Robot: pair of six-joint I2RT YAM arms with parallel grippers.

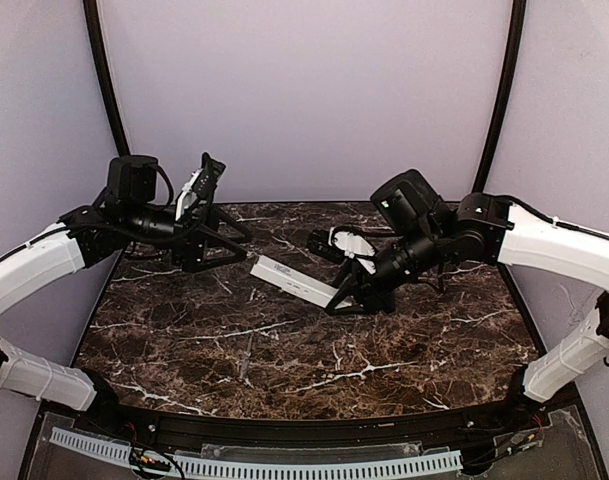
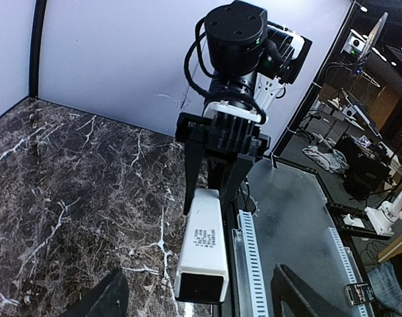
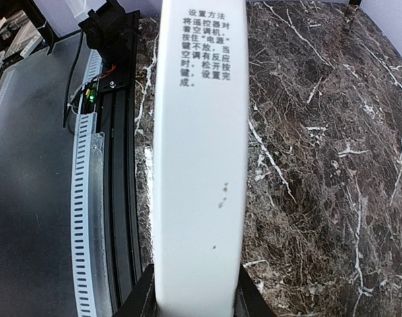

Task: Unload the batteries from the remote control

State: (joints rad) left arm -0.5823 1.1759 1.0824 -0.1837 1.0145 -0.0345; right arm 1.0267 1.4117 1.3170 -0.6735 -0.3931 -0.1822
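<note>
The remote control (image 1: 294,283) is a long white bar held off the table, sloping down to the right. My right gripper (image 1: 339,297) is shut on its right end. In the right wrist view the remote (image 3: 201,165) runs up from between my fingers (image 3: 138,300), its face with printed text in view. My left gripper (image 1: 242,247) is open just left of the remote's free end. In the left wrist view that end (image 2: 202,285) shows as a dark cap between my spread fingers (image 2: 105,300). No batteries show in any view.
The dark marble table (image 1: 234,350) lies under both arms. A white slotted cable strip (image 1: 254,465) runs along its near edge and also shows in the left wrist view (image 2: 250,264). Lilac walls close the back and sides.
</note>
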